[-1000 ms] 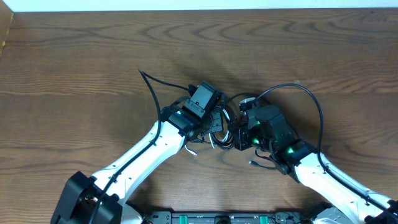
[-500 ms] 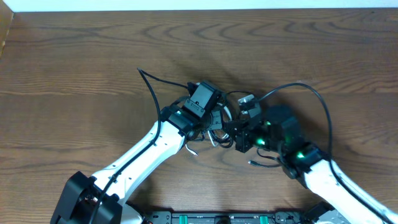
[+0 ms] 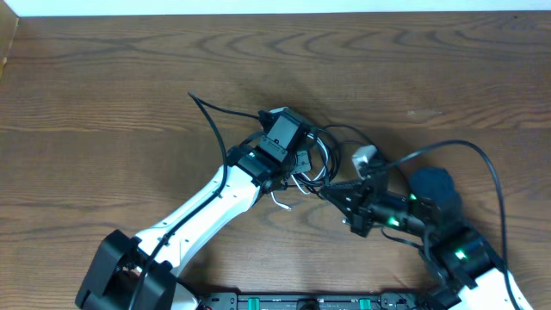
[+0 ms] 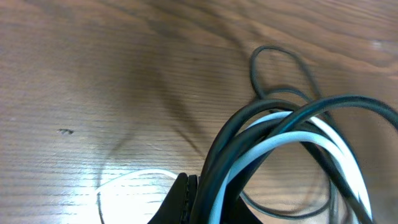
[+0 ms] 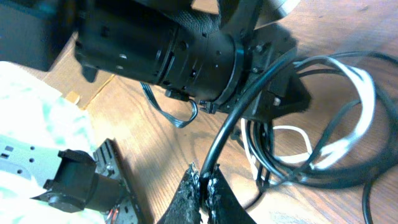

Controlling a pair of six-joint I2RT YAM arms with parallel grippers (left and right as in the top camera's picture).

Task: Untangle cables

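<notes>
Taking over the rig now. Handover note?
Left end effector: shut on the bunch of cables, black and white strands pinched together, near the middle of the table.
Right end effector: shut on one black cable that leads out of the bunch on its right side.
Done: both grips are set, and no cable is free yet. The white cable is looped in with the black ones.
Left: draw the held black cable clear, then separate the rest and lay each one apart.
</notes>
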